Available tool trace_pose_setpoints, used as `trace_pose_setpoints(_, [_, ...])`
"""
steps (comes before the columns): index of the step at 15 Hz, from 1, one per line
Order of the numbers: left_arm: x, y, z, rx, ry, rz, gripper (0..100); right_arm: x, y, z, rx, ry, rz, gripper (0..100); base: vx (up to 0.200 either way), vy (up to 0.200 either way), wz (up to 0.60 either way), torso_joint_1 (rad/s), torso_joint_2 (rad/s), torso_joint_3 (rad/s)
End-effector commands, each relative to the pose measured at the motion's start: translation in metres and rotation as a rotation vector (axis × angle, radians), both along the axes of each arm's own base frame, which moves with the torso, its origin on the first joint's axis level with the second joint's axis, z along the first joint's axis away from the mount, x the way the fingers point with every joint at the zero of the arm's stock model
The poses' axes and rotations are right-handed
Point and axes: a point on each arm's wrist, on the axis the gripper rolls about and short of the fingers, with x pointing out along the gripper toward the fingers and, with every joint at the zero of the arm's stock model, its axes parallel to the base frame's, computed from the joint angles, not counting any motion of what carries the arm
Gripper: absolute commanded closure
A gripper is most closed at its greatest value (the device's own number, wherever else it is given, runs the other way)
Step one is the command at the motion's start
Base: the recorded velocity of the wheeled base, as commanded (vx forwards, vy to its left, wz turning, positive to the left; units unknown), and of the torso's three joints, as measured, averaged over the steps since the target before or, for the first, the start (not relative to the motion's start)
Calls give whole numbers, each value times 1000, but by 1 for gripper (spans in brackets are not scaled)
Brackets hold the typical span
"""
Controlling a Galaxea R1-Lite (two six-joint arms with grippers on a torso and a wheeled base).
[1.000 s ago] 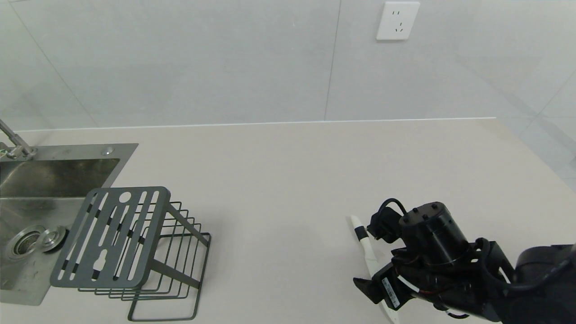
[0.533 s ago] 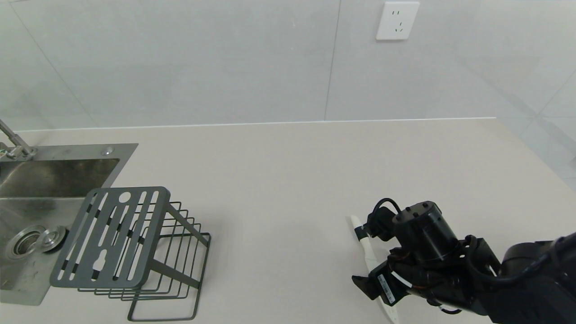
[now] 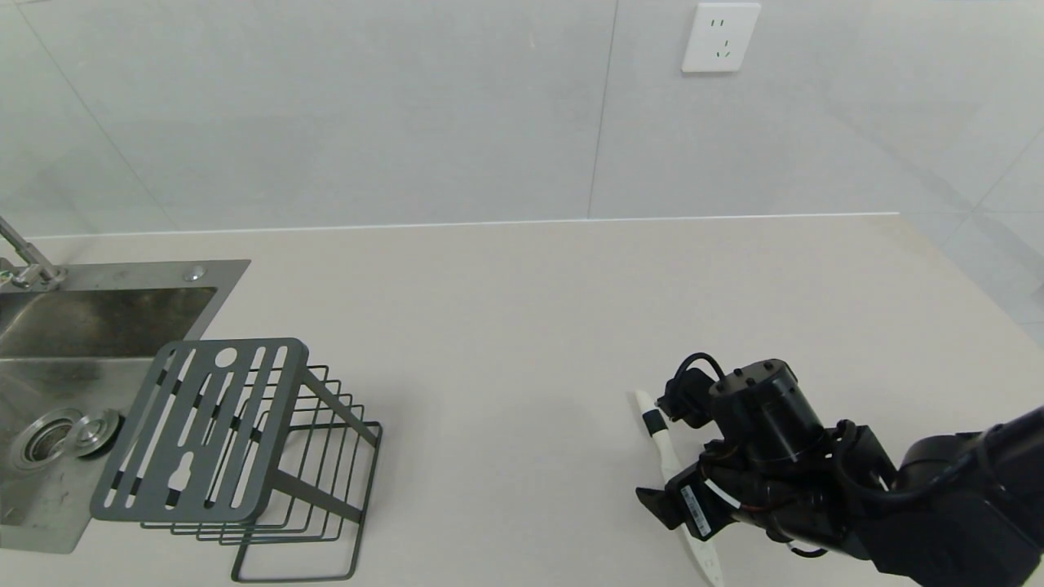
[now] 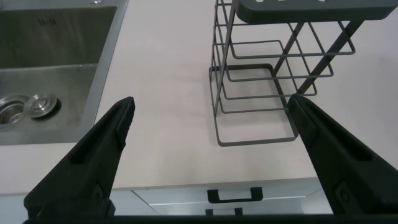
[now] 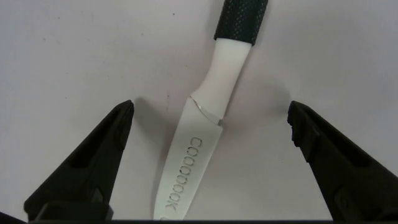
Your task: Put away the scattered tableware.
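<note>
Pale counter (image 3: pixel 522 326) under a tiled wall is what you are working on. The knife (image 3: pixel 662 447) lies flat on it near the front edge, toward the right corner, its black-banded handle pointing to the back and its blade toward the front edge.

Your right gripper (image 5: pixel 208 112) hangs low over the knife with its fingers spread wide, one on each side of the spot where handle meets blade. Neither finger touches it.

Watch that spot. It tapers, so if you close there the pads may slide toward the thin blade and the knife may swivel or squirt out. It lies flat on a hard top, so fingers that come down too high would likely pinch only its upper edge, and too low they would scrape the counter. With the front edge so near, a skid could send the knife off it.

Your left gripper (image 4: pixel 211 102) is also spread, holding nothing, above the front edge just beside the rack (image 3: pixel 236 440). The rack stands at the left, on the counter beside the sink (image 3: pixel 139 275). Its slots look narrow, so a crooked grip would probably jam there.
</note>
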Motion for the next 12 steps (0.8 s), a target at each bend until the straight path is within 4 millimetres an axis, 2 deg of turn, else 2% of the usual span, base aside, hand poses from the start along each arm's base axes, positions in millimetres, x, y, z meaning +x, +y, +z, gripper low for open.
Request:
trace_pose_setpoints(1, [0,0,0,1,0,0,0,0,2,-3,-6,7,6,0,0,0,0,0,0,0])
trace_pose_setpoints(2, [0,0,0,1,2,0,0,-2,4,-5,-10,12,15,100,0,0,0,0,0,0])
trace_pose_setpoints(8, [0,0,0,1,2,0,0,-4,2,-11,-28,31,15,100,0,0,0,0,0,0])
trace_pose_setpoints(12, [0,0,0,-1,2,0,0,2,9,3,16,-42,30,100,0,0,0,0,0,0])
